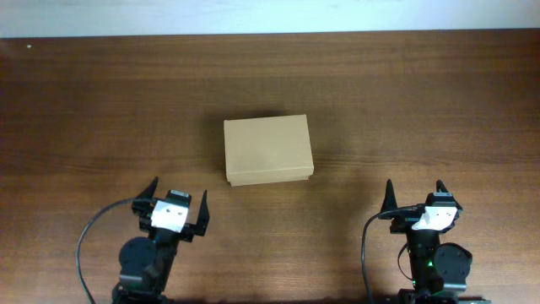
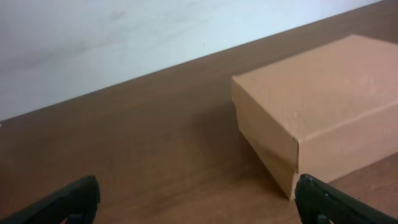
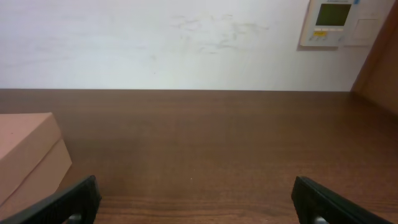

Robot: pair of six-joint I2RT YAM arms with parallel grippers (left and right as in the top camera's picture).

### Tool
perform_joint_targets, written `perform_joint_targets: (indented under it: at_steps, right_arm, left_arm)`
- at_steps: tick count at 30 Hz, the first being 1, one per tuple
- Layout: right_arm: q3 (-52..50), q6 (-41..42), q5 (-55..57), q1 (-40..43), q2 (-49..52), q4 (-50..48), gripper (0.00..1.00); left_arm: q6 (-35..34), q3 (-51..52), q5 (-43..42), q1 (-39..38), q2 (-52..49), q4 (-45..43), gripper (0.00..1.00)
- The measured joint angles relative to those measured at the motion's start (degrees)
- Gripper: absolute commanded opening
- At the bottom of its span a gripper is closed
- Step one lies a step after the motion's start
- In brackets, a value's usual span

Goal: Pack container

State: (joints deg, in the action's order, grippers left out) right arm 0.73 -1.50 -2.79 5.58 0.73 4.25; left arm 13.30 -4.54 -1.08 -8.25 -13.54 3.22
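Short of the container [image 1: 267, 150], left end effector [image 1: 180, 187] spread wide, empty, right end effector [image 1: 414, 184] likewise.

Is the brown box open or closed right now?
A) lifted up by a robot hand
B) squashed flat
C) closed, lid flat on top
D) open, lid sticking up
C: the container rests on the table with its lid flat, and the left gripper and right gripper are apart from it.
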Motion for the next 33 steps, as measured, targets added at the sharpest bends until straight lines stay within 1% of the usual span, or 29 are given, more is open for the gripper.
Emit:
perform_joint_targets:
  at_steps: [5,10,17,22,33]
  right_arm:
    - [0.0,0.0,0.0,0.0,0.0,0.0,0.99]
    - [0.0,0.0,0.0,0.0,0.0,0.0,0.99]
    - [0.0,0.0,0.0,0.0,0.0,0.0,0.99]
    - [0.0,0.0,0.0,0.0,0.0,0.0,0.99]
    - [0.0,0.0,0.0,0.0,0.0,0.0,0.99]
  left_arm:
    - [0.0,2.9,0.0,0.0,4.3,0.0,1.0]
    - [0.0,3.6,0.0,0.2,7.6,1.3,1.0]
    - [0.0,3.6,0.1,2.8,12.1,1.3,1.0]
    - [0.0,3.6,0.1,4.4,12.7,1.3,1.0]
    - [0.0,3.6,0.5,4.5,12.7,1.3,1.0]
